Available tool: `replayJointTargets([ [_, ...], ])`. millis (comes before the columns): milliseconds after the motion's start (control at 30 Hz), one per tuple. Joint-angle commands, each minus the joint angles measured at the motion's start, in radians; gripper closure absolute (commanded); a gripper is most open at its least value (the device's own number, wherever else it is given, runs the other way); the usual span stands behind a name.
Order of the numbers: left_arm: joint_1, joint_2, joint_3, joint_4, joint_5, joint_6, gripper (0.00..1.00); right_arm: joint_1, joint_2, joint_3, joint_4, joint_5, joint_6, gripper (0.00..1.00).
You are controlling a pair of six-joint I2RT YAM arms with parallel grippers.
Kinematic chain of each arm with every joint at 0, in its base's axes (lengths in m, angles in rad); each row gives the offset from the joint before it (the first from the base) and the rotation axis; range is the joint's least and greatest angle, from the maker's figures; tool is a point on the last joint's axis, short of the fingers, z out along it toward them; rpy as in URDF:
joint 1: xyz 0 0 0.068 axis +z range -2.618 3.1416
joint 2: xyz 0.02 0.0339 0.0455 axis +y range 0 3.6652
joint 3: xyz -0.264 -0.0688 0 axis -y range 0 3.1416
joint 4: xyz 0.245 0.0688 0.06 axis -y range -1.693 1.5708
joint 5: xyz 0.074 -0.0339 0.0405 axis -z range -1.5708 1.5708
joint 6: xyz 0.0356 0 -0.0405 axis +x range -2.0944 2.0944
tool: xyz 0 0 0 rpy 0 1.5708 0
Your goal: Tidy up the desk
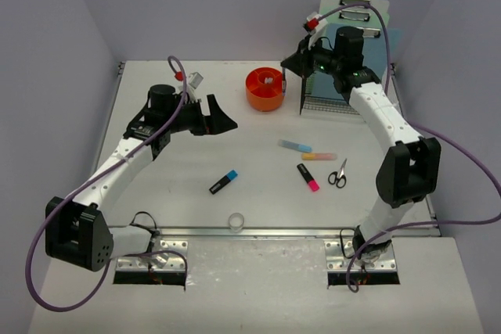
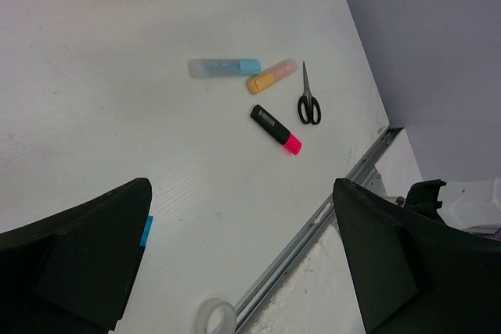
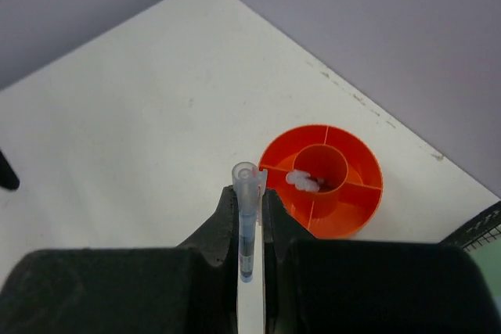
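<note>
The flat white desk lies between pale lavender walls. Upper centre, the round plastic organiser is bright orange. Lower right: a pale-blue translucent highlighter, a yellow-orange highlighter and a black pink-capped marker. Centre: a black blue-capped marker. Mid-frame in the right wrist view, the clear plastic pen is tinged blue.

The desk I work over is a large, flat, white rectangular tabletop lying level, with a matte surface that is faintly scuffed. A metal rail runs along its six o'clock edge. Pale lavender walls close it in at nine, twelve and three o'clock. Small dark specks mark the seam against one wall.
</note>
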State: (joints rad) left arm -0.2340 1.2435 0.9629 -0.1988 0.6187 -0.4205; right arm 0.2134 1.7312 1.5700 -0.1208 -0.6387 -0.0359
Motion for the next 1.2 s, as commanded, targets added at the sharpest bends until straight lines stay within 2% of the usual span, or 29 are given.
replayJointTargets([
  [0,0.013,0.004,0.0,0.085,0.019,-0.027,0.0,-0.004,0.081,-0.015,0.544,0.134,0.365,1.0],
  [133,0.013,0.018,0.0,0.085,0.018,-0.015,0.0,-0.003,0.177,0.033,0.629,0.211,0.387,1.0],
  [300,0.018,0.032,0.0,0.079,0.015,0.002,0.0,-0.003,0.254,0.078,0.677,0.227,0.379,1.0],
  [767,0.036,0.068,-0.004,0.038,-0.002,0.063,0.0,0.014,0.352,0.024,0.814,0.146,0.25,1.0],
  [867,0.036,0.075,0.011,-0.008,-0.028,0.109,0.0,0.024,0.353,-0.011,0.83,0.131,0.215,1.0],
  [1067,0.034,0.077,0.03,-0.178,-0.109,0.317,0.05,0.04,0.364,-0.093,0.863,0.106,0.152,0.99],
  [1100,0.031,0.073,0.023,-0.209,-0.119,0.358,0.07,0.04,0.366,-0.099,0.862,0.102,0.147,0.91],
  [1133,0.021,0.069,0.01,-0.263,-0.135,0.423,0.11,0.04,0.366,-0.109,0.858,0.096,0.144,0.68],
  [1167,0.011,0.066,0.0,-0.299,-0.145,0.471,0.15,0.04,0.364,-0.112,0.853,0.093,0.142,0.55],
])
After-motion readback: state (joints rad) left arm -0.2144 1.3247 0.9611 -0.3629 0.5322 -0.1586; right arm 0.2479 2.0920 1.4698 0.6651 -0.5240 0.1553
